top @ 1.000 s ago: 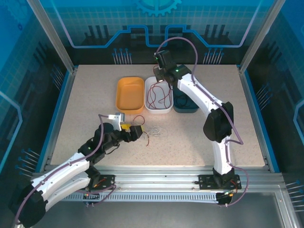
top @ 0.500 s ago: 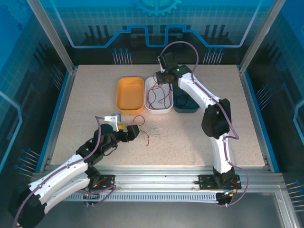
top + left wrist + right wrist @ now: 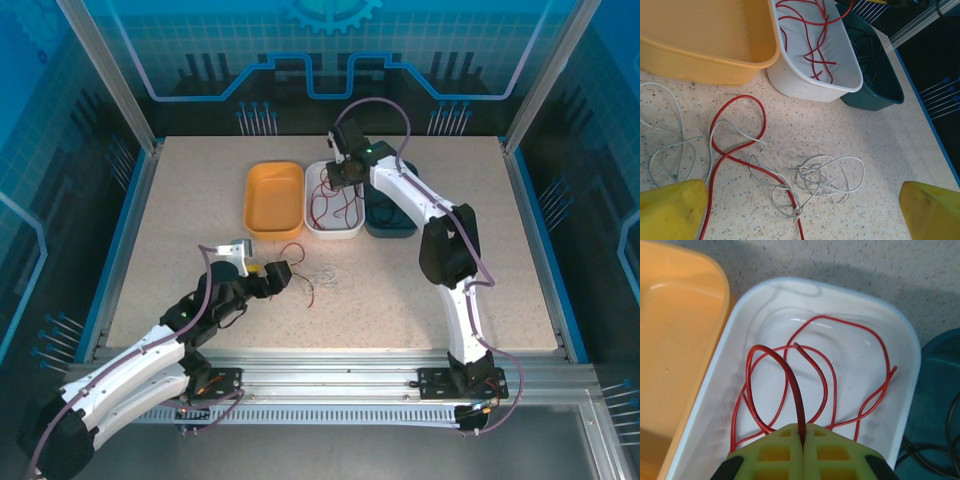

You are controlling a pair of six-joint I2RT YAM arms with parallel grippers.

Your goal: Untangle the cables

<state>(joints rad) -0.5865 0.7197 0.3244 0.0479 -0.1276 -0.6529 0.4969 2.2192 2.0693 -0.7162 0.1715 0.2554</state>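
Observation:
My right gripper (image 3: 803, 434) is shut on a red cable (image 3: 790, 375), pinched between the fingertips, and hangs over the white tray (image 3: 902, 330). The rest of that cable lies coiled in the tray (image 3: 336, 234). In the top view the right gripper (image 3: 332, 180) sits above the tray's far end. On the table a second red cable (image 3: 737, 147) loops across a knotted pale whitish cable (image 3: 827, 175). Another whitish strand (image 3: 667, 145) lies to their left. My left gripper (image 3: 801, 205) is open just above this tangle (image 3: 325, 275) and holds nothing. A black cable (image 3: 867, 47) lies in the dark teal tray.
Three trays stand in a row at the back. The orange tray (image 3: 273, 198) is on the left. The white one is in the middle. The dark teal tray (image 3: 392, 222) is on the right, under the right arm's forearm. Metal frame posts border the table.
The right gripper has come down and nearer over the white tray with the red cable still in it. The left gripper has drawn back slightly to the left.

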